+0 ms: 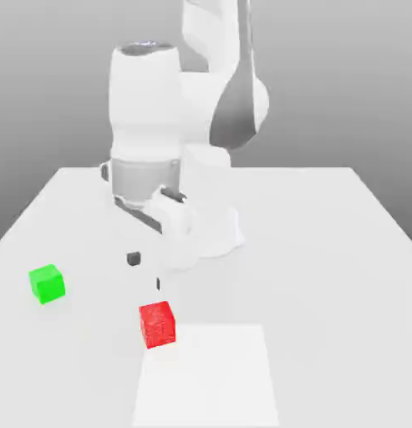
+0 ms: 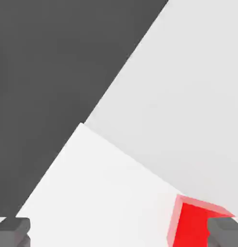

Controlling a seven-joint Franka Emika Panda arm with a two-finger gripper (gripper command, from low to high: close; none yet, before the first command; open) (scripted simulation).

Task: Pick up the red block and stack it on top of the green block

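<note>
Exterior view: bright red block [image 1: 157,323], faintly speckled cube, on table [image 1: 326,251].

Readable text: none — no words, digits or signs on any surface.
Red block [image 1: 157,323]: faint speckle only — no lettering.
Green block [image 1: 48,283]: plain faces, no label.
Robot arm [image 1: 146,125]: white and grey housing, no brand mark legible.
Table [image 1: 326,251]: pale surface with a white square, no lettering.
</note>
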